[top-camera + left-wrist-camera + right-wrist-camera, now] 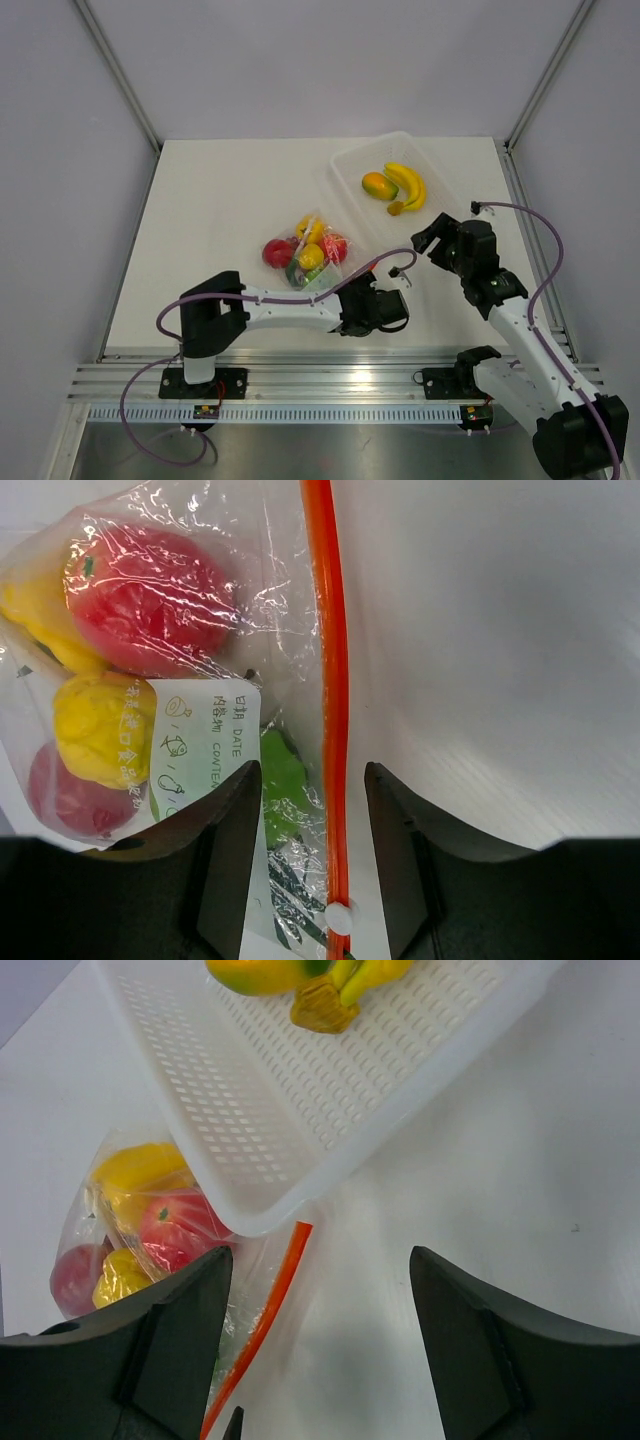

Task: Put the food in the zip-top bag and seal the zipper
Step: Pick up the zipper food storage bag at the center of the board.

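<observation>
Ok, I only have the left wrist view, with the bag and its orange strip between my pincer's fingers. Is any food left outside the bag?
Observer: Yes, two pieces. A banana and a mango lie in the white tray.
Operator: Where is that tray relative to the bag?
Observer: It is behind and to the right of the bag. In the right wrist view, its near corner is right by the far end of the strip.
Operator: Is the other arm carrying anything?
Observer: No. The right pincer is open and empty, at the tray's near right edge.
</observation>
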Robot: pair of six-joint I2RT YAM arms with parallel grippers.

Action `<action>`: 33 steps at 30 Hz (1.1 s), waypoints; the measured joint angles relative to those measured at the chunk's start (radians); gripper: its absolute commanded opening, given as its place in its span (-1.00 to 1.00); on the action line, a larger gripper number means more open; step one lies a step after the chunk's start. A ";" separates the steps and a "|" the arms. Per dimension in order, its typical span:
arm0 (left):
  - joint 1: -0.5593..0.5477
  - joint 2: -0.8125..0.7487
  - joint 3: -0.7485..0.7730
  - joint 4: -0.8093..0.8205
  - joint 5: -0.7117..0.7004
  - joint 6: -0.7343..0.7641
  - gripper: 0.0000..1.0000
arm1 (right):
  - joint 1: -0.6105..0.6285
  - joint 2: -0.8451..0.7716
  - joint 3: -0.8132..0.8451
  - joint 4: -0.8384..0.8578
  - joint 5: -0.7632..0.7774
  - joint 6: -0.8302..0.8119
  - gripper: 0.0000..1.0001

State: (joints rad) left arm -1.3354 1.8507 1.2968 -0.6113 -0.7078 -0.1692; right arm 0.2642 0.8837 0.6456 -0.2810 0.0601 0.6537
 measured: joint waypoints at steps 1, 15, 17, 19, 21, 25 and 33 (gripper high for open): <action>-0.003 0.011 0.002 -0.002 -0.009 0.004 -0.03 | -0.014 -0.019 -0.007 -0.013 -0.001 -0.003 0.59; -0.043 0.154 0.010 -0.040 -0.159 0.014 -0.11 | -0.057 -0.065 -0.029 -0.095 -0.016 -0.018 0.59; -0.043 0.184 0.010 -0.052 -0.183 0.011 -0.14 | -0.057 -0.066 -0.029 -0.100 -0.019 -0.018 0.59; -0.043 0.200 0.010 -0.060 -0.204 0.006 -0.30 | -0.057 -0.070 -0.029 -0.106 -0.019 -0.018 0.59; -0.043 0.202 0.010 -0.074 -0.233 -0.002 -0.54 | -0.058 -0.076 -0.029 -0.109 -0.019 -0.019 0.59; -0.043 0.202 0.033 -0.119 -0.318 -0.029 -1.00 | -0.058 -0.087 -0.029 -0.110 -0.019 -0.019 0.58; -0.016 0.026 0.060 -0.159 -0.159 0.028 -1.00 | -0.058 -0.080 -0.003 -0.142 -0.037 -0.061 0.59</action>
State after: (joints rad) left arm -1.3514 1.8763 1.3563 -0.7700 -0.8665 -0.1410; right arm 0.2062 0.8040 0.6426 -0.4225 0.0235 0.5926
